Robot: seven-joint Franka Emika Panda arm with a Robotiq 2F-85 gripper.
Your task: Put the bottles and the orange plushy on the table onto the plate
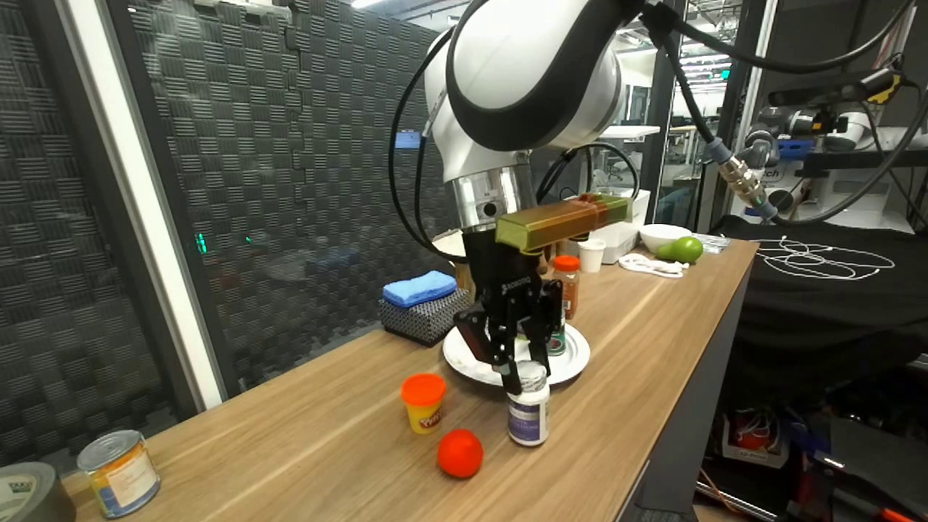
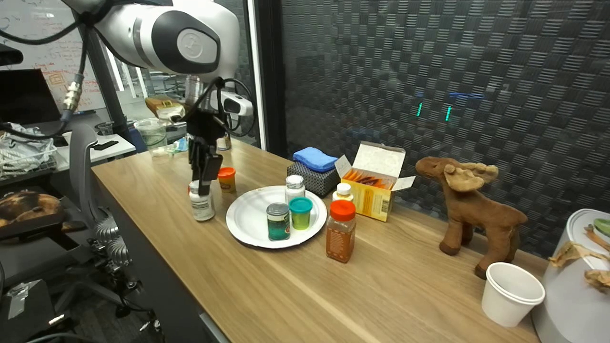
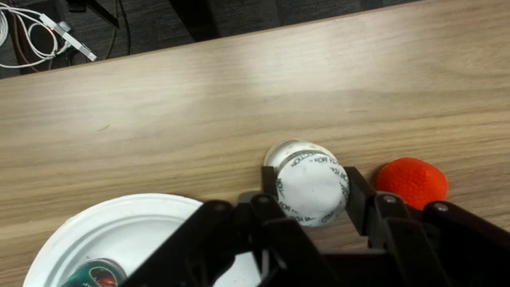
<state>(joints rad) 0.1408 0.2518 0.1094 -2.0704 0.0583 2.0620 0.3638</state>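
Smooth wood-grain table (image 2: 405, 290), matt paper-looking plate (image 2: 248, 214), smooth plastic-looking white bottle (image 1: 528, 420), fuzzy cloth moose (image 2: 486, 219)

Pincer (image 3: 312, 187): black. Bottle (image 1: 528, 422) within it: white, purple-and-white label, pale top ringed with dark lettering. Near the pincer: plushy (image 1: 460, 453), vivid red-orange; tub (image 1: 423, 406), yellow, orange lid; plate (image 2: 250, 212), white. Farther from it: can (image 2: 278, 226), green, silver top; jar (image 2: 300, 219), lime, teal lid; shaker (image 2: 340, 238), rust-brown, red lid; cloth (image 2: 315, 159), blue; box (image 2: 310, 180), dark, finely pale-patterned. Bench (image 1: 312, 442) beneath: light-brown wood grain.
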